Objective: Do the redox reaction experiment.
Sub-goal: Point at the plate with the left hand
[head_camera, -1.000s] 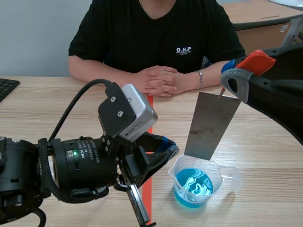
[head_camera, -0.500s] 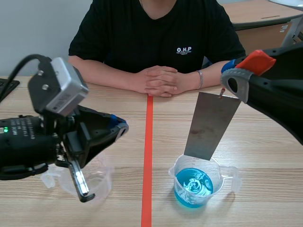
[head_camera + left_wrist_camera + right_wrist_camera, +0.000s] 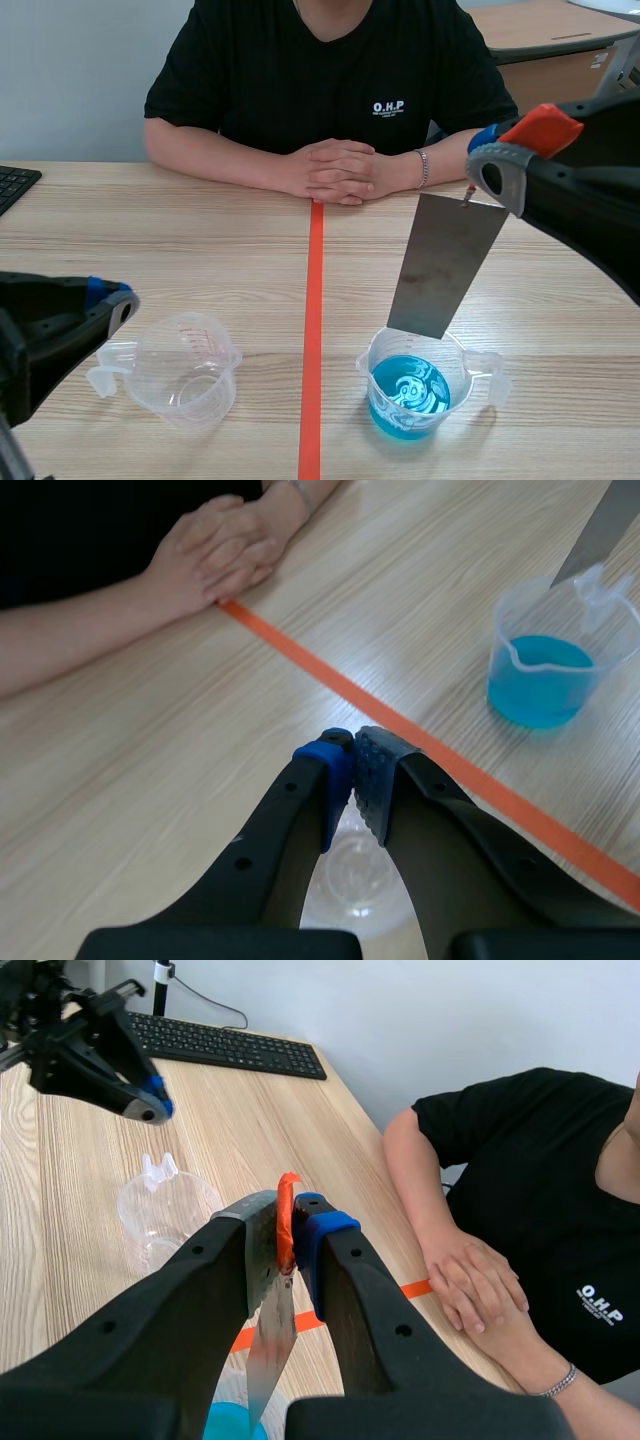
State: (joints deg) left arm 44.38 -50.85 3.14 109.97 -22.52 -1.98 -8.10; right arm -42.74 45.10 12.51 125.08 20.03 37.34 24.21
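The right pincer point(image 3: 478, 178) is up on the right side and pinches a red clip that grips the top edge of a grey metal plate point(image 3: 445, 265). The plate hangs down a little tilted, over the blue cup point(image 3: 410, 392), a clear cup that stands on the tabletop point(image 3: 200, 250) to the right of the tape line point(image 3: 313, 330). The lower edge of the plate is about at the rim of this cup. As far as I can see it does not touch the blue liquid point(image 3: 410, 388), which fills only the lower part.

The left pincer point(image 3: 355, 770) is low on the left side, its fingers pressed together with nothing between them. It hovers over the empty cup point(image 3: 185, 370), which stands left of the tape line, well apart from the blue cup.

A person sits across with folded hands point(image 3: 340, 172) resting on the tabletop.

In my judgement the liquid is ready in its cup and the plate is taken and brought above it, so the preparing part looks done. What is left is the main step: to lower the plate into the liquid and hold it there so that the reaction can show
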